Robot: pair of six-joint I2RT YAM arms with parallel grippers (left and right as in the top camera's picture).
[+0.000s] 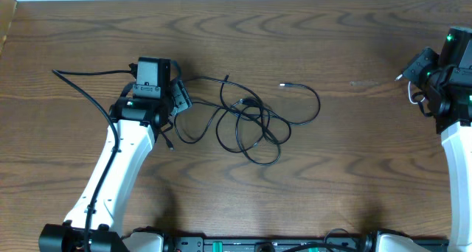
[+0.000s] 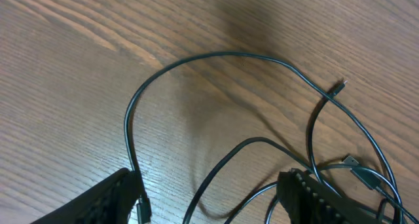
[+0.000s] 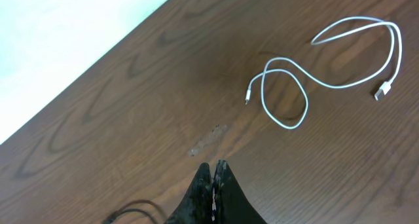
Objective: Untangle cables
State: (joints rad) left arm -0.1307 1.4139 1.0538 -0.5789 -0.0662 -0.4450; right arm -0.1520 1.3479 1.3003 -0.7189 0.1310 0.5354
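black cables (image 1: 247, 123): loose tangle on tabletop (image 1: 332, 31); light, limp, thin, likely slippery | white cable (image 3: 340, 80): well right of tangle, separate | left gripper (image 2: 209, 179): wide, empty, at tangle's left edge | right gripper (image 3: 213, 175): pinched closed, empty, far right of tangle | grasp: probably free plug end (image 1: 282, 84), pull gently

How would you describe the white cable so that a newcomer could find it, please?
On the wooden table, look to the far right edge, beside the right arm. There the white cable lies alone in loose loops, a plug at each end. It is the only white cord; the black cables are tangled together mid-table by the left arm.
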